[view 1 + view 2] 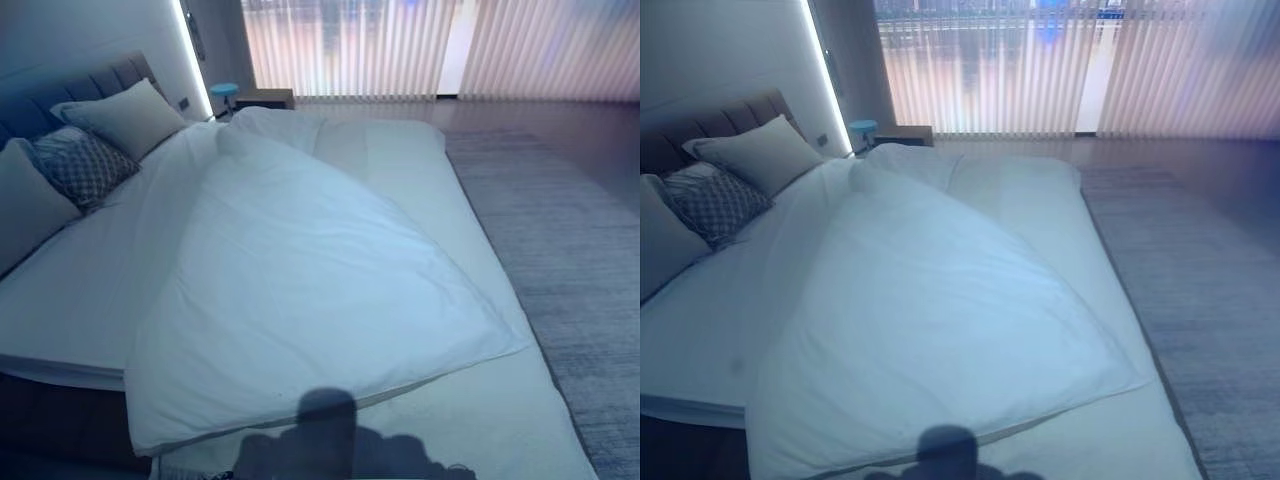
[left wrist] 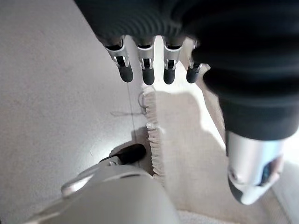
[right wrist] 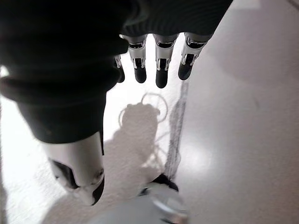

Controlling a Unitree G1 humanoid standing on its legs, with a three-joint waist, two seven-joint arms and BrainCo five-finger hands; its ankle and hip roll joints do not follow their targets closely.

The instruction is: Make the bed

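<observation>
A wide bed (image 1: 430, 160) with a white sheet lies before me. A white duvet (image 1: 300, 290) sits askew on it, one corner pointing to the right edge and another bunched at the far end. Three pillows lean on the grey headboard (image 1: 60, 85) at the left: a beige one (image 1: 125, 115), a patterned one (image 1: 80, 165) and a pale one (image 1: 25, 205). My left hand (image 2: 149, 65) hangs over the floor with straight, relaxed fingers and holds nothing. My right hand (image 3: 159, 60) hangs the same way, open and holding nothing.
A grey rug (image 1: 570, 260) runs along the bed's right side. Vertical blinds (image 1: 400, 45) cover the far window. A small table (image 1: 265, 97) and a blue stool (image 1: 225, 92) stand past the bed's far end. A fringed rug edge (image 2: 156, 140) lies under my left hand.
</observation>
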